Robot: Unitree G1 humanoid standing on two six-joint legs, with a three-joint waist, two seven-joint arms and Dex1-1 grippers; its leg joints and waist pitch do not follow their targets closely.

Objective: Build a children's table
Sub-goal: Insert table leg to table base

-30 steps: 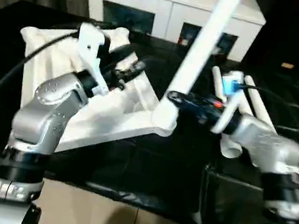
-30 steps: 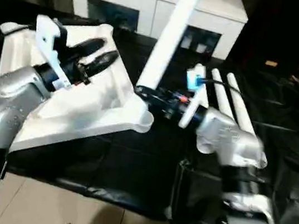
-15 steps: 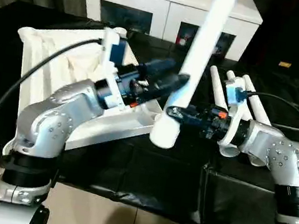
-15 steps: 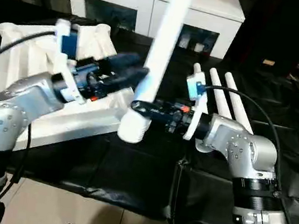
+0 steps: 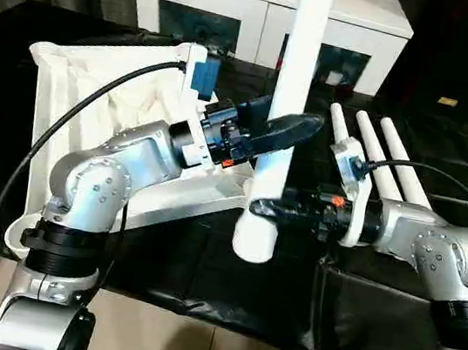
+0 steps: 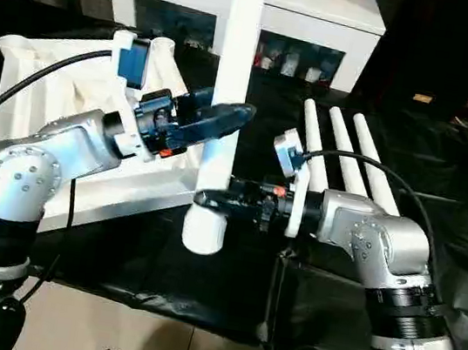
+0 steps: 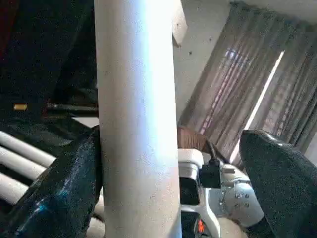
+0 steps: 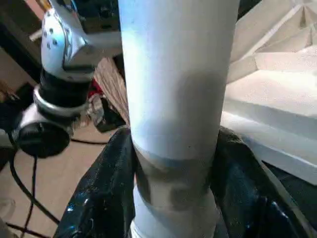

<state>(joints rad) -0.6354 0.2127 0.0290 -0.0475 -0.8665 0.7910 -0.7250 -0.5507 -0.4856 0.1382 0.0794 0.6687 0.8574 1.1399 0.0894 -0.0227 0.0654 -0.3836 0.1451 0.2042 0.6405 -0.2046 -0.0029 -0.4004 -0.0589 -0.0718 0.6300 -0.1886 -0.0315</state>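
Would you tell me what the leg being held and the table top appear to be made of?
The held leg looks like smooth white plastic tubing, with soft highlights. The table top appears moulded white plastic, matte, judging by its ribbed underside.

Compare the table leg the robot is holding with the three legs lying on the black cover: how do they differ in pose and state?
The held leg stands nearly upright; the three spare legs lie flat, side by side. The held leg is off the cover, clamped near its wide end by the right gripper, with the left gripper open around it higher up; nothing touches the spare legs. All four are white tapered tubes.
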